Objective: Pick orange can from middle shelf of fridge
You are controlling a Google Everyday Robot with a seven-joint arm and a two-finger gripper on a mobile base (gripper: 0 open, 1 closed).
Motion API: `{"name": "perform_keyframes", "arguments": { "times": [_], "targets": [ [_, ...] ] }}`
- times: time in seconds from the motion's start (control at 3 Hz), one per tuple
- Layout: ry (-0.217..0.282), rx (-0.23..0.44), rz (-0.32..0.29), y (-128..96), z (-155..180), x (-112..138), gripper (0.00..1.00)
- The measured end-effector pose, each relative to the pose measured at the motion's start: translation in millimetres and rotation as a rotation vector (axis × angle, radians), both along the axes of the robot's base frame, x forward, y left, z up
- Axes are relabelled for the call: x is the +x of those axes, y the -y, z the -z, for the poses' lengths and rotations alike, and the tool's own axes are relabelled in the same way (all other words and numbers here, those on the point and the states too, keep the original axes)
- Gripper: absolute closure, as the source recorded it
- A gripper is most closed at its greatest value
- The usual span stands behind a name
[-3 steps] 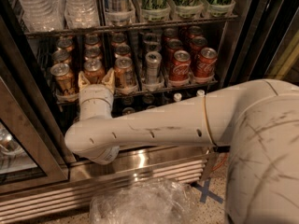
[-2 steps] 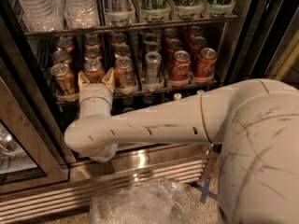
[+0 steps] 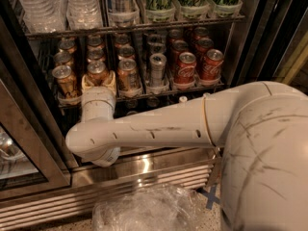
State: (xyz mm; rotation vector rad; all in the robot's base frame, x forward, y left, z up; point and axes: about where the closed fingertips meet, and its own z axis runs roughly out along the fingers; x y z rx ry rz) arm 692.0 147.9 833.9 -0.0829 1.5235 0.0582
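Upright orange can [image 3: 97,71], front of middle shelf [image 3: 168,91], inside fridge [image 3: 144,166], gripper [image 3: 98,79] around it

Pincer [image 3: 98,82] at front rail of middle shelf [image 3: 163,91], inside fridge [image 3: 144,163]. At pincer tip: orange can [image 3: 97,69], front of its lane. Right of pincer: slim can [image 3: 157,66]; farther right, Coca-Cola cans [image 3: 186,69]. Rack above pincer: water bottles [image 3: 62,6]. Floor, below-right: plastic wrap [image 3: 144,208].
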Motion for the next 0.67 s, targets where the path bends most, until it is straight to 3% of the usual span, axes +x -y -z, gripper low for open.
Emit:
{"name": "perform_keyframes", "arguments": {
  "times": [0.33, 0.67],
  "targets": [
    [0.000, 0.000, 0.000, 0.1, -0.1, 0.0, 0.96],
    [0.024, 0.007, 0.011, 8.5, -19.0, -1.8, 1.00]
  ]
}}
